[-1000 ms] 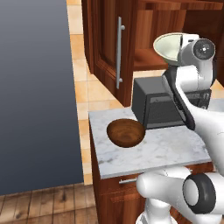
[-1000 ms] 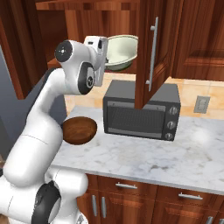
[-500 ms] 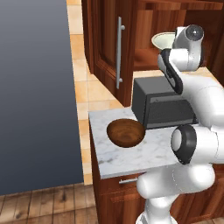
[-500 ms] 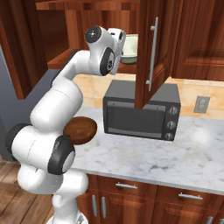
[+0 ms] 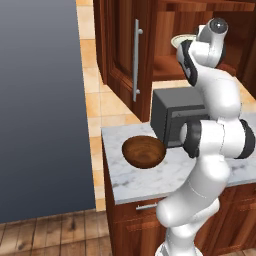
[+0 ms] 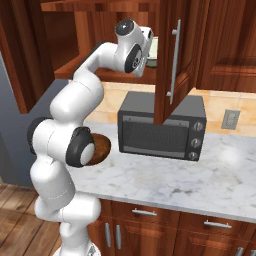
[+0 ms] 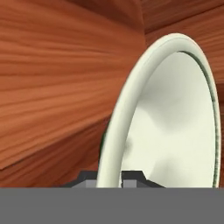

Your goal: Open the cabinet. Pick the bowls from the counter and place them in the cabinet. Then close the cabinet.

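The gripper (image 7: 109, 175) was clamped tight on the rim of the pale cream-green bowl (image 7: 175, 127), one fingertip on each side of the wall, holding it on edge inside the open cabinet (image 5: 165, 65) with wood grain close on every side. The open right door (image 6: 175, 55) with its silver bar handle (image 6: 173, 60) hung just beside the arm, above the microwave (image 6: 160, 132). The glossy bowl showed a thin dark-green line along its rim, and the dark brown wooden bowl (image 5: 144, 151) sat upright on the marble counter (image 5: 150, 177) beside the microwave.

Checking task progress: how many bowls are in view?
2: a dark brown wooden bowl on the marble counter, and a pale cream glossy bowl gripped by the tool inside the cabinet.
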